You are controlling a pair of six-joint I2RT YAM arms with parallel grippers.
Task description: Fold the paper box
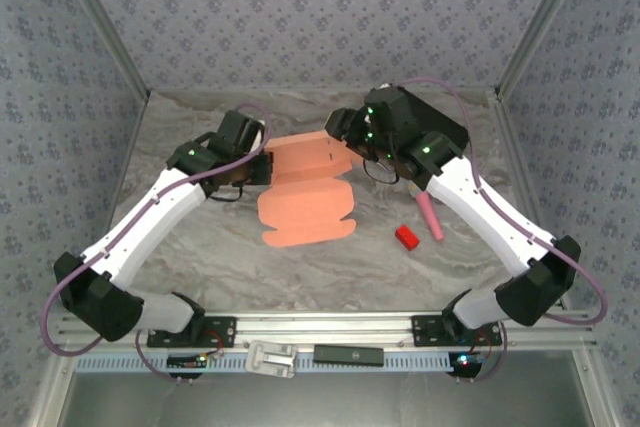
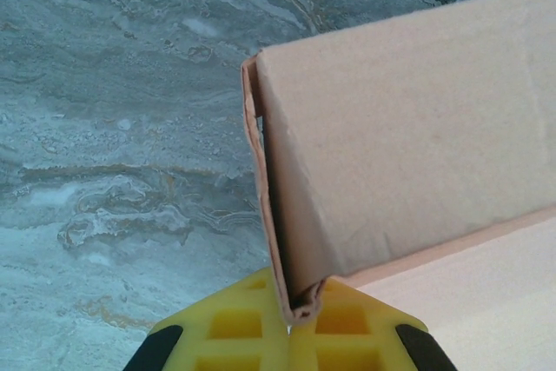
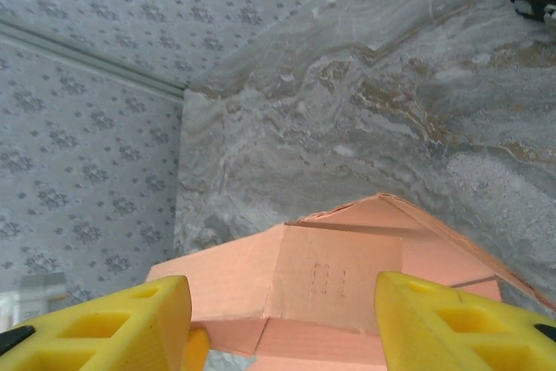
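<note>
Your left gripper point(image 2: 295, 301) is clenched on a folded edge of the paper box point(image 1: 305, 197), likely anchoring it, while your right gripper point(image 3: 280, 293) straddles a flap, jaws released.

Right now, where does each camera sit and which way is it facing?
Top: above and behind the arms, looking down at the table; the left arm and right arm show.
Left wrist: looking past the left fingers, shut on the paper box's folded edge.
Right wrist: past the open right fingers, toward a table corner and the wall.
Shared: all three see the box.
</note>
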